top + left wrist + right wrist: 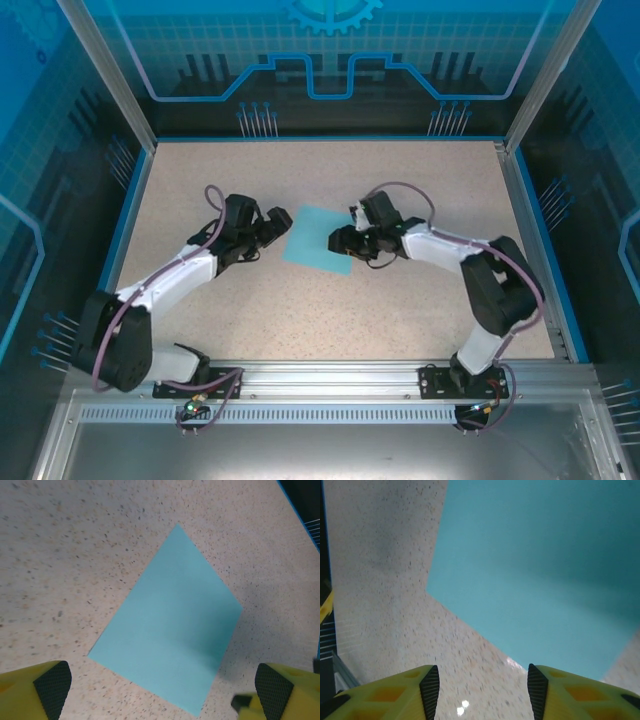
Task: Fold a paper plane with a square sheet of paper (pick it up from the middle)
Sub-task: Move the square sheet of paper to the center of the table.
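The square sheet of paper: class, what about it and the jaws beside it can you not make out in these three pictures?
- Top external: the right edge of the square sheet of paper lies under the right jaws, so contact cannot be judged. Any crease is too small to see.
- Right wrist: the sheet runs off the top and right edges, so its far corners are cut off.
- Left wrist: the bottom edge cuts off the left jaws behind their tips.
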Controlling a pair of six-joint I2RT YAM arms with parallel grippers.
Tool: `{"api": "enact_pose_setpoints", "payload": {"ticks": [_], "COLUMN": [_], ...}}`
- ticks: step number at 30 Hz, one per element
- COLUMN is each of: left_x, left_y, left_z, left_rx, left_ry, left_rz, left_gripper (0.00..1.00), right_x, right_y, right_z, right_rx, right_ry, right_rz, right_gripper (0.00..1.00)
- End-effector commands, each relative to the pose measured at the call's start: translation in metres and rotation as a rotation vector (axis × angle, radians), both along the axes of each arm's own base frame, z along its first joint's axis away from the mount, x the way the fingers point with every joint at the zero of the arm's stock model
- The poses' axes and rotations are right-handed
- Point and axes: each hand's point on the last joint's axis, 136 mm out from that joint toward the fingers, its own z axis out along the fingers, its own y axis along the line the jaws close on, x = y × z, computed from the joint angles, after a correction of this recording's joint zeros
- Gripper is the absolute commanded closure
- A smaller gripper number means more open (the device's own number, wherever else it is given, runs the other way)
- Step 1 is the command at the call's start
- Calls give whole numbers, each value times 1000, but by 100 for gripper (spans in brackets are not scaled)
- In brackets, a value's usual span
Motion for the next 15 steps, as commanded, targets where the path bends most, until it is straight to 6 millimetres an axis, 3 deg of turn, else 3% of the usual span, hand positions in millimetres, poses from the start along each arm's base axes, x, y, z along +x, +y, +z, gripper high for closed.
{"api": "enact_pose_setpoints", "payload": {"ticks": [1,4,7,15], "left_x": [-9,-16,-20,-30], "left_y": [20,25,29,23], "left_z": [8,17,27,46], "left_rx": [82,93,93,64], "left_ry": [-54,-100,-140,-224], "left_rz": [13,3,-1,-54], "left_gripper": [1,1,2,2], "right_x": [2,4,0,-49], "right_y": [12,21,18,-30], "right_z": [-20,-34,-52,-84], "right_rx": [-74,-126,-169,-314], "right_ry": [72,112,156,234], "right_rz": [6,41,59,134], "right_gripper": [47,48,48,48]}}
